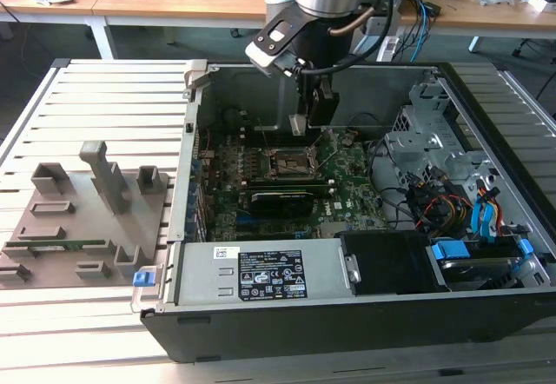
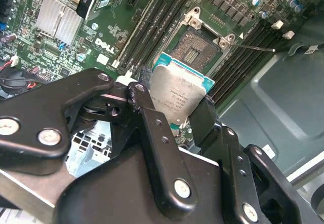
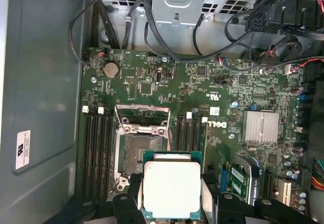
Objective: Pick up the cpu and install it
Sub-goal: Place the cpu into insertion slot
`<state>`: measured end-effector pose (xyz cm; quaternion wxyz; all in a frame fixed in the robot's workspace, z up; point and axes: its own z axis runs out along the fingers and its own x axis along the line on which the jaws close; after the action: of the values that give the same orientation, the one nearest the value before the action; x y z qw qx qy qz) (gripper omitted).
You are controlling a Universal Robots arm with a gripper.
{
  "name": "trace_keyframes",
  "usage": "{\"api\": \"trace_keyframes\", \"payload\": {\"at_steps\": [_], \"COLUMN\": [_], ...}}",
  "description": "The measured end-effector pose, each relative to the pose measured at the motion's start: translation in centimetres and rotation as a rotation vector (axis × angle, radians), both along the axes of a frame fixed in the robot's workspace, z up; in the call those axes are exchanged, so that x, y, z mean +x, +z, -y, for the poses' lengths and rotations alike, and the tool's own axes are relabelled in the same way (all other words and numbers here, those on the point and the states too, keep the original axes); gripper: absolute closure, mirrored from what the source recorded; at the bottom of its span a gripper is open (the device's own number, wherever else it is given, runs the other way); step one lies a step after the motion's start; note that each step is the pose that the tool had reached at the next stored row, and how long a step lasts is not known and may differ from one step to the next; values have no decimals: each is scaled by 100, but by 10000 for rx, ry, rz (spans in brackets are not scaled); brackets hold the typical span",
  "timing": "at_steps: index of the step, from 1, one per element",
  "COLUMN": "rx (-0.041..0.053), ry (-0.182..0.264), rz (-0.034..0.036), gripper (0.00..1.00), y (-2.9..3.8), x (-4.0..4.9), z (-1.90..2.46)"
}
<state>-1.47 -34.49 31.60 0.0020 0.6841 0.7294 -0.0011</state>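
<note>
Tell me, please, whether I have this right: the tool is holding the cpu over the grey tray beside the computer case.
Not quite: the tool does hold the cpu, but over the motherboard inside the computer case, close to the empty socket, as the first wrist view shows; the grey tray sits outside the case.

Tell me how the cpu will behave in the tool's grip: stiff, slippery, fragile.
The cpu is likely rigid: it sits flat and unbent in the tool. Its smooth metal top looks slippery, and it seems gripped by its thin edges, so it could slip. Being so thin, it is probably light.
</note>
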Motion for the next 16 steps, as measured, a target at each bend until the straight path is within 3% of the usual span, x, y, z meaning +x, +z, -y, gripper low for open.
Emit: {"api": "trace_keyframes", "payload": {"at_steps": [12,16], "rx": [0,-1], "ry": [4,30], "rz": [1,0], "gripper": [45,45], "y": [-100,-138], "x": [-14,-23], "z": [0,-32]}}
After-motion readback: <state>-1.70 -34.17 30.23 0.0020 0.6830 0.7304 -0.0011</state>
